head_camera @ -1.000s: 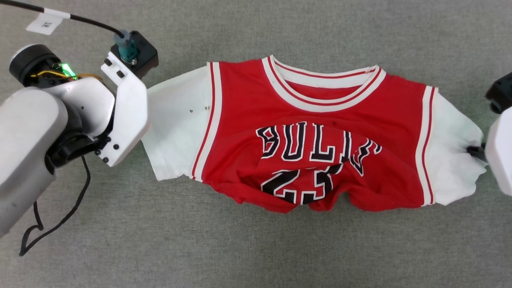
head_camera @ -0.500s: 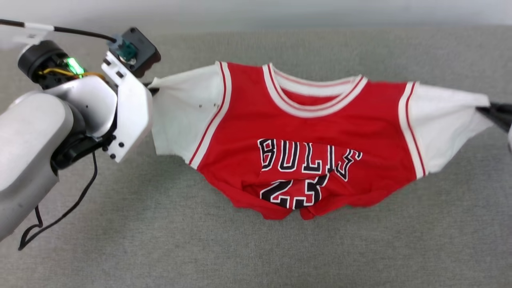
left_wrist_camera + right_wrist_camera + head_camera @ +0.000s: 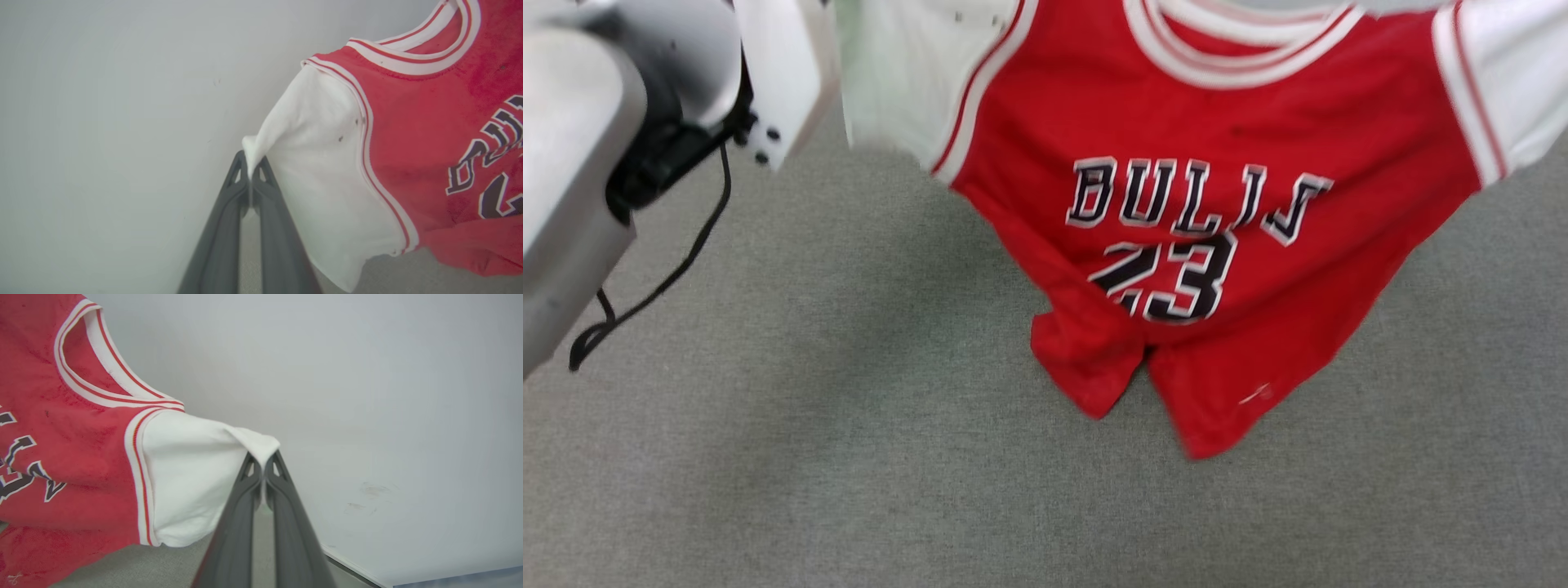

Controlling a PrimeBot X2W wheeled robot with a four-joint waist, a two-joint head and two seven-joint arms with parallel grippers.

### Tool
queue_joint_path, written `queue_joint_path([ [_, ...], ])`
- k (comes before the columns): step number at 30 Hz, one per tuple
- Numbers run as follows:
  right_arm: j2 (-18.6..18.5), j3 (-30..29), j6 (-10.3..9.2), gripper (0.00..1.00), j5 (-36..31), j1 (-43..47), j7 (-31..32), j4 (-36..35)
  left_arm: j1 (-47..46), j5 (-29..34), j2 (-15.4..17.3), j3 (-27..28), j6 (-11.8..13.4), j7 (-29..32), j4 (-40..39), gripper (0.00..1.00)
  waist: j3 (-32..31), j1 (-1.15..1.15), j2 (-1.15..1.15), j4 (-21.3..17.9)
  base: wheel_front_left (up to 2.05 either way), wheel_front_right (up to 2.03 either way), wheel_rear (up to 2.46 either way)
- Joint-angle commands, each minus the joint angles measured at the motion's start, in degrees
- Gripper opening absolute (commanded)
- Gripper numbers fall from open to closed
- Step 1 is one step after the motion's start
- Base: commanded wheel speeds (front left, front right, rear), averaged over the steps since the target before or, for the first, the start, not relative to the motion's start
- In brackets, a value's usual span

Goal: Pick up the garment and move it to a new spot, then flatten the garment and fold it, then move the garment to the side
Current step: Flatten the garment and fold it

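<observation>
The garment (image 3: 1225,122), a red jersey with white short sleeves, striped trim and black white-edged letters above a 23, hangs spread out front-on above the grey counter (image 3: 849,457). Its lower hem droops in two bunched points, and whether they touch the counter cannot be told. At the tip of one white sleeve, the left end effector (image 3: 250,163) is clamped together on a pinch of cloth. At the tip of the other sleeve, the right end effector (image 3: 263,459) is closed on the fabric in the same way. Beside the garment, on the left end effector's side, are the pale left forearm (image 3: 572,163) and a black cable (image 3: 662,282) looping below it. Behind the garment stands a plain pale wall (image 3: 102,122).
</observation>
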Motion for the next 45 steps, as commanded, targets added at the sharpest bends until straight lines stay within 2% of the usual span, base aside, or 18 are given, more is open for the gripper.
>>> queue_joint_path([
  [1, 0.98, -0.88, -0.05, 0.00, -1.44, -2.56, -0.87, 0.44, -1.94, 0.59, -1.22, 0.45, 0.34, -0.78, 0.97, 0.00, 1.12, 0.00, 0.00, 0.13, 0.00, 0.00, 0.00],
  [11, 9.36, -2.55, -0.07, 0.00, -11.57, -21.93, -3.76, 8.57, -17.62, 7.54, -7.01, 4.26, 1.98, -8.83, 10.75, 0.00, 10.02, 0.00, 0.00, -0.36, 0.00, 0.00, 0.00],
  [20, 16.10, -1.29, -0.06, 0.00, -19.86, -40.69, -9.04, 19.19, -31.49, 11.42, -10.79, 6.45, 1.63, -14.92, 20.33, 0.00, 17.04, 0.00, 0.00, -0.23, 0.00, 0.00, 0.00],
  [28, 19.11, 2.76, -0.06, 0.00, -21.93, -51.21, -13.03, 27.63, -38.18, 11.13, -12.48, 7.82, 0.80, -18.23, 26.38, 0.00, 20.20, 0.00, 0.00, 0.48, 0.00, 0.00, 0.00],
  [37, 20.22, 8.21, -0.06, 0.00, -19.09, -51.01, -18.65, 35.00, -35.89, 9.88, -13.33, 6.77, -0.35, -22.13, 32.13, 0.00, 22.30, 0.00, 0.00, 0.48, 0.00, 0.00, 0.00],
  [45, 22.92, 13.07, -0.06, 0.00, -13.16, -38.24, -26.82, 38.11, -22.17, 6.14, -13.07, 5.13, -0.96, -28.92, 34.87, 0.00, 18.97, 0.00, 0.00, -0.15, 0.00, 0.00, 0.00],
])
